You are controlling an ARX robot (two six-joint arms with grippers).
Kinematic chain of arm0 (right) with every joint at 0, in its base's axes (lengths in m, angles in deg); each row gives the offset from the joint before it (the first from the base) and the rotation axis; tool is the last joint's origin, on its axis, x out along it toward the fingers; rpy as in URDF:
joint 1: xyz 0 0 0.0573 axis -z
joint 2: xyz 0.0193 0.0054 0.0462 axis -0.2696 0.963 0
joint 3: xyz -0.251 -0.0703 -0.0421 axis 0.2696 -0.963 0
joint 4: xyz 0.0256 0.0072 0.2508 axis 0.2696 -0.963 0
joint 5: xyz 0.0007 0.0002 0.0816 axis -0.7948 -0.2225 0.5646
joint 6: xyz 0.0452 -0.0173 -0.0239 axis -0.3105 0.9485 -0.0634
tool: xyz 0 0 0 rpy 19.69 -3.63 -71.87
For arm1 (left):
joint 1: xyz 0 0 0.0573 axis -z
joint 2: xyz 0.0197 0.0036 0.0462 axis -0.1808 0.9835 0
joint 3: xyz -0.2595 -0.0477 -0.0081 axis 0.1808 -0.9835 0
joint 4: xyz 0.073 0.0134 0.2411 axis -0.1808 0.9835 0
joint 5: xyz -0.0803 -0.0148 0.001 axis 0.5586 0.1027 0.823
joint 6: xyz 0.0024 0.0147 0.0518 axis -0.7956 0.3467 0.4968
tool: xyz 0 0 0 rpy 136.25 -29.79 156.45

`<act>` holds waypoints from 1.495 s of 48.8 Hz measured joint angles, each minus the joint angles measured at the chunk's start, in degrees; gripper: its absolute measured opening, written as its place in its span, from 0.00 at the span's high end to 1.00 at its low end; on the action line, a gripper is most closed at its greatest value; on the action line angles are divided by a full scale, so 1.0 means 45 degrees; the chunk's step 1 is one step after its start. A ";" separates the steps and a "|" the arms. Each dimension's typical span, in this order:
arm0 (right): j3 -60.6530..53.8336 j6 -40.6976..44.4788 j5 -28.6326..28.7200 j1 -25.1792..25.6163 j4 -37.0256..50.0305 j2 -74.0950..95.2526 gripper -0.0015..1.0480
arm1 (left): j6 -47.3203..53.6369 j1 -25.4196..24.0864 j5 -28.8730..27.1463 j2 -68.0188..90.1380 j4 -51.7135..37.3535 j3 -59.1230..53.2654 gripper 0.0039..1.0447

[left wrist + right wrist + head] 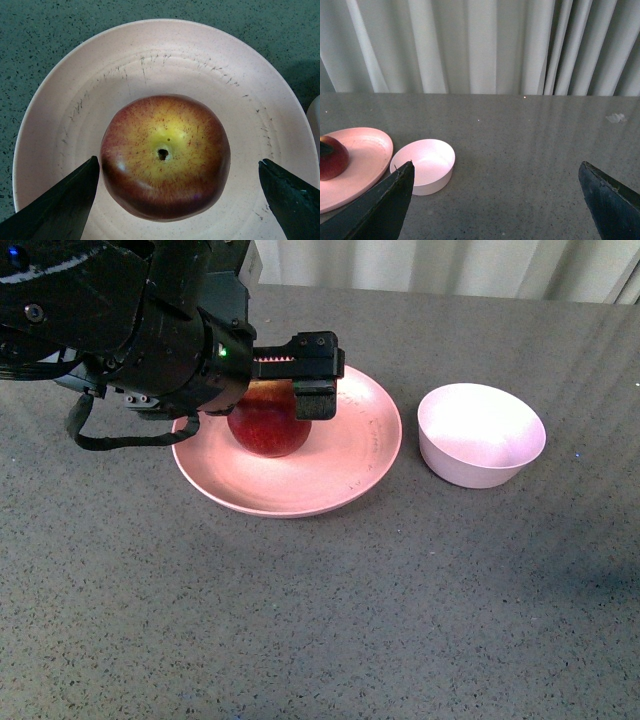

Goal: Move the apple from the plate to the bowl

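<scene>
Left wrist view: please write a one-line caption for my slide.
Open left gripper poised around the apple, which sits on the pink plate.

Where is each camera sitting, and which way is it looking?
Front: on the robot's body, looking forward and down at the table; the left arm reaches over the plate.
Left wrist: on that wrist, looking straight down at the apple; the open left gripper shows either side.
Right wrist: on that wrist, looking across the table toward curtains; the open right gripper shows.
Shared: all show apple and plate; front and right wrist show the bowl.
</scene>
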 joint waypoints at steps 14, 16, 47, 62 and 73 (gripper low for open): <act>0.0000 0.0000 0.0005 0.0000 0.0000 0.0000 0.09 | -0.0068 0.0189 -0.0306 0.0631 0.0087 0.0471 0.08; 0.0000 0.0000 0.0005 0.0000 0.0000 0.0000 0.09 | -0.0034 0.0238 -0.0364 0.0680 0.0087 0.0500 0.11; 0.0000 0.0000 0.0005 0.0000 0.0000 0.0000 0.09 | 0.0024 0.1049 -0.0155 0.0053 -0.0136 0.0568 0.32; 0.0000 0.0000 0.0005 0.0000 0.0000 0.0000 0.09 | 0.0282 0.2526 0.0053 -0.0374 0.0359 0.1962 0.33; 0.0000 0.0000 0.0005 0.0000 0.0000 0.0000 0.09 | 0.0413 0.3439 0.0034 0.0369 0.0991 0.3424 0.33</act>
